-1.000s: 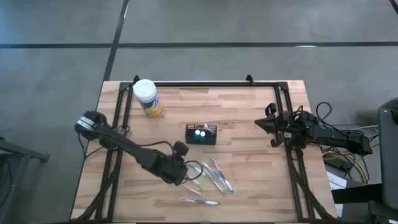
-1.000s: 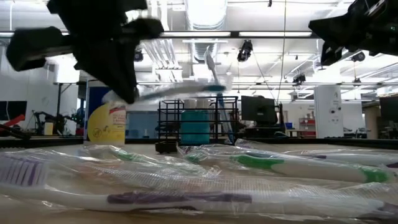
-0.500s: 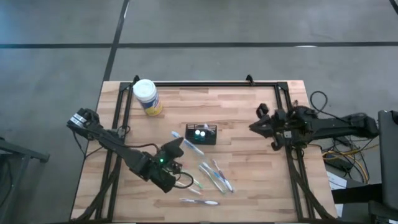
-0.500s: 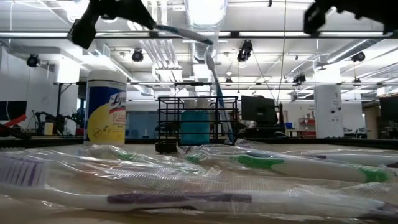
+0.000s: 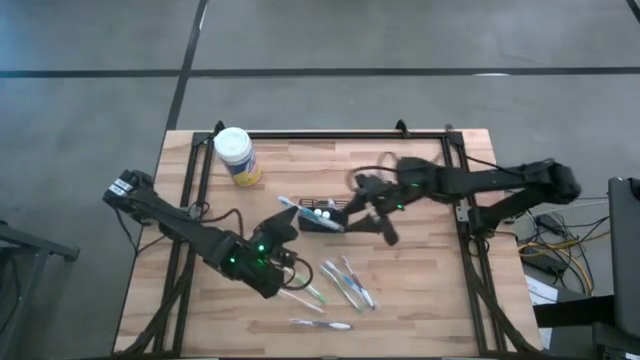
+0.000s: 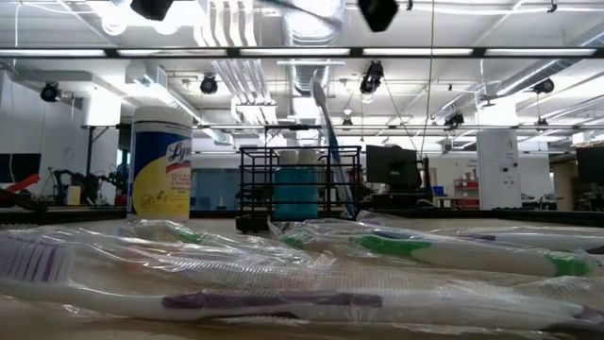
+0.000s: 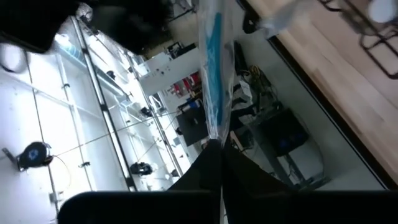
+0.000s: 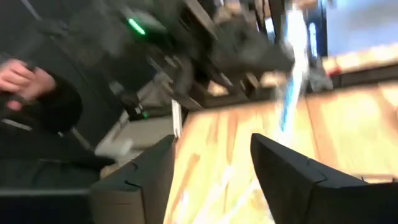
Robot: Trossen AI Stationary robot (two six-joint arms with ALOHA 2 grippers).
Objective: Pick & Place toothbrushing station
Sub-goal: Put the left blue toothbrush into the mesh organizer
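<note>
The toothbrushing station [image 5: 326,216], a small black wire caddy, stands mid-table; in the low view [image 6: 298,185] it holds a teal cup and one upright toothbrush [image 6: 326,142]. My left gripper [image 5: 284,226] hovers at the caddy's near left, shut on a blue toothbrush in clear wrap [image 5: 305,214] that reaches over the caddy. My right gripper [image 5: 366,208] hangs open just right of the caddy, its fingers [image 8: 292,180] spread, the wrapped brush [image 8: 289,81] ahead of them. My left gripper pinches the wrapped toothbrush [image 7: 215,132] partway along between its two shut fingers. The brush lies crosswise to the fingers, at their tips. It is lifted clear of the table, slanting over the caddy from the far left to the near right.
A white-capped yellow-labelled jar [image 5: 236,156] stands at the far left. Several wrapped toothbrushes [image 5: 342,284] lie on the near middle of the table, one more [image 5: 320,323] by the near edge. Black frame rails [image 5: 330,134] border the tabletop. A person's hand [image 8: 18,78] shows beyond the table.
My left gripper has risen from the pile with the wrapped toothbrush and carried it toward the caddy, turning it level. My right arm has swung from the table's right edge to the caddy's right side and its gripper has opened.
</note>
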